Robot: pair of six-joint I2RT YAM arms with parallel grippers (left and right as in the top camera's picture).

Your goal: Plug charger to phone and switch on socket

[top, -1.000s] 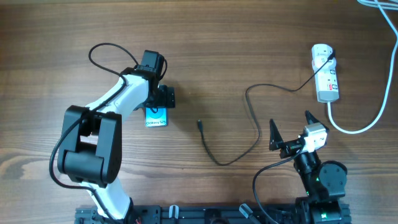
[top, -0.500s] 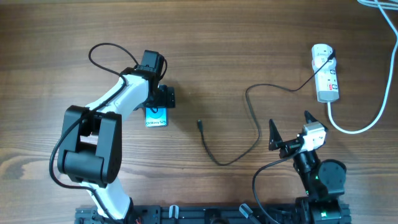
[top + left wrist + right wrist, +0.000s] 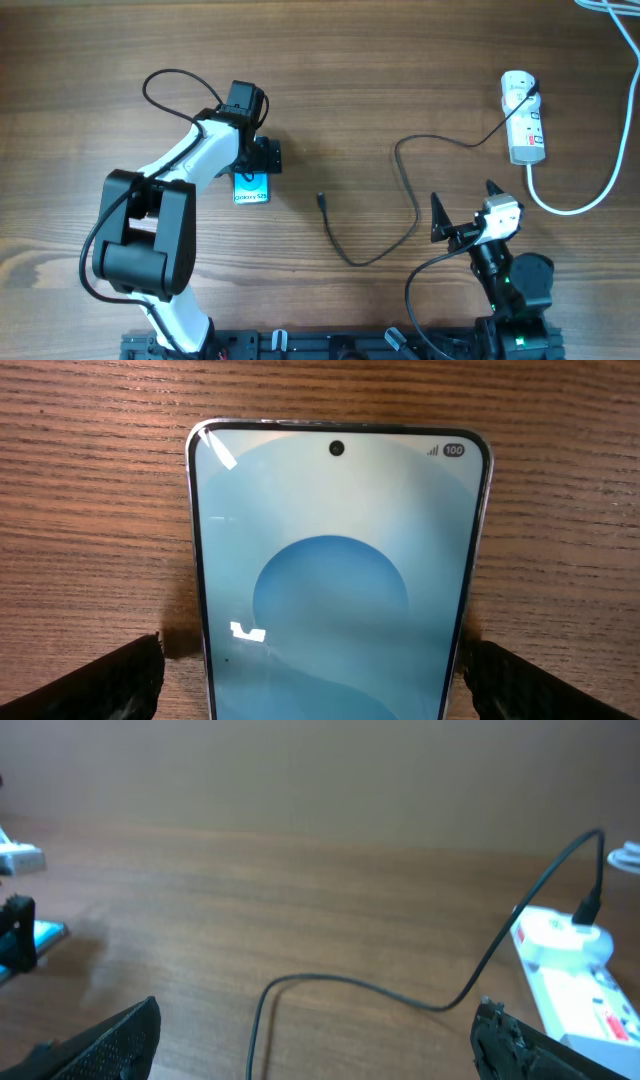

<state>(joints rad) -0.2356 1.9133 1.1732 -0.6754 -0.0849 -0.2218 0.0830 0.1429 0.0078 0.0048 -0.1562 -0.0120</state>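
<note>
The phone (image 3: 335, 580) lies flat on the wood with its teal-blue screen up; from overhead only its near end (image 3: 252, 190) shows below the left arm. My left gripper (image 3: 315, 685) (image 3: 256, 165) is open and straddles it, one finger (image 3: 110, 680) on each side with a small gap. The charger (image 3: 410, 205) is a thin black cable that runs from the socket (image 3: 523, 118) in a loop to its free tip (image 3: 321, 200). My right gripper (image 3: 464, 196) stands open just right of the loop, holding nothing. In the right wrist view the charger (image 3: 350, 982) curves between its fingers (image 3: 100, 1040) and the socket (image 3: 570, 970) is at the right.
A thick white cord (image 3: 590, 200) leaves the socket and curves up the right edge of the table. Another white cord (image 3: 610, 12) crosses the top right corner. The left arm's black cable (image 3: 165, 85) arcs above its wrist.
The right arm has shifted very slightly to the left. The left arm, phone and cable have not moved.
</note>
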